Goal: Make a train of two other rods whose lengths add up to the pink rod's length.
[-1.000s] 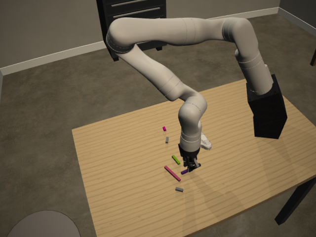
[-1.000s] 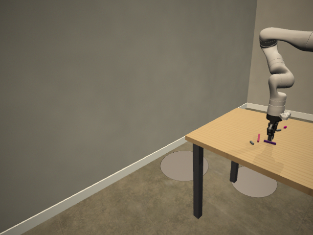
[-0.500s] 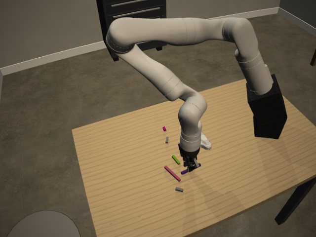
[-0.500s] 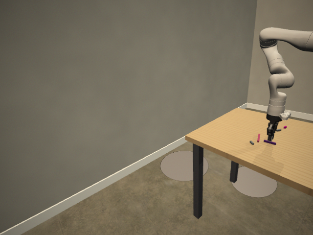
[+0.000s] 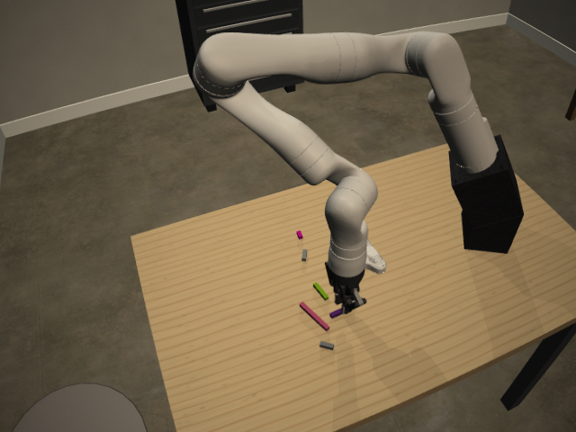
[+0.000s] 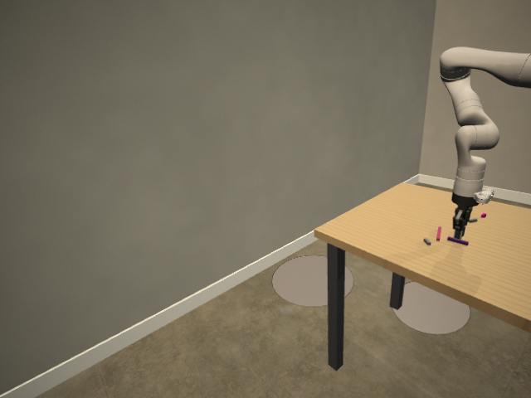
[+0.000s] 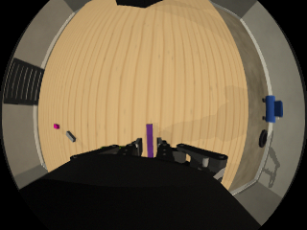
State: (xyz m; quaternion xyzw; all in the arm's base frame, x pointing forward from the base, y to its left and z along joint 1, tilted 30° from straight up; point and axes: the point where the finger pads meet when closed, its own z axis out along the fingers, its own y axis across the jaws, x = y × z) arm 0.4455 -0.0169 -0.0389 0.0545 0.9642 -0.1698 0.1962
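Worktop (image 5: 223, 325) (image 6: 377, 222) (image 7: 120, 57) is spreading beneath everything, and the white arm (image 5: 279, 58) (image 6: 476, 138) is reaching over it from the corner region opposite the short left edge in the top view. Its gripper (image 5: 347, 310) (image 6: 458, 236) (image 7: 150, 144) is standing partly narrowed but is holding nothing, its fingers straddling the purple rod (image 5: 336, 313) (image 6: 464, 242) (image 7: 150, 136) with slivers of wood showing either side. Pink rod (image 5: 314, 316) (image 6: 438, 233), the measure, is lying just beside the purple one, towards the left edge. Lime rod (image 5: 320, 291) is resting a little farther towards the long back edge; one grey rod (image 5: 326, 346) (image 6: 426, 241) is lying on the front-edge side of the pink, another grey rod (image 5: 304, 255) (image 6: 472, 220) (image 7: 71, 136) is lying towards the back edge, and the magenta rod (image 5: 299, 234) (image 6: 483, 215) (image 7: 56, 126) is sitting nearest that edge. Purple and one grey are adding up to pink, so the step in hand is probably setting up purple's grip or checking its placing. If gripping, I'd be keeping the pads parallel to its long sides and closing evenly, since a skewed squeeze would be twisting it. Pink's near end is crowding it, so any lift should be going straight up before travelling towards roomier wood, where grey will be needing a matching angle.
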